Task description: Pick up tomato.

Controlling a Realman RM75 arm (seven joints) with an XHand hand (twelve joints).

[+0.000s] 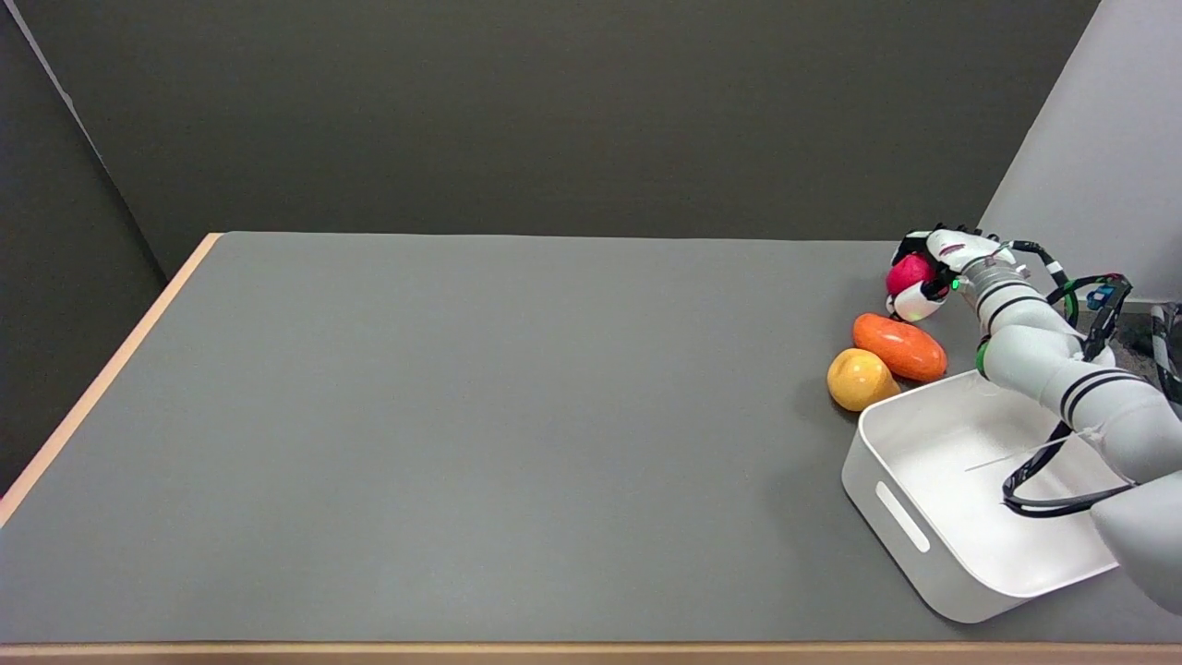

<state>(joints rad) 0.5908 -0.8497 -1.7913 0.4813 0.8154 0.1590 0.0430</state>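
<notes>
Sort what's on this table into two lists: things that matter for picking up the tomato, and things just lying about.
Part of the job:
- tomato, red, at the table's far right, enclosed by the fingers
- right hand, wrapped around the tomato

Just lying about:
- orange vegetable, on the table beside the tray
- yellow fruit, touching the tray's corner
- white tray, nothing in it except the arm's cable hanging over
</notes>
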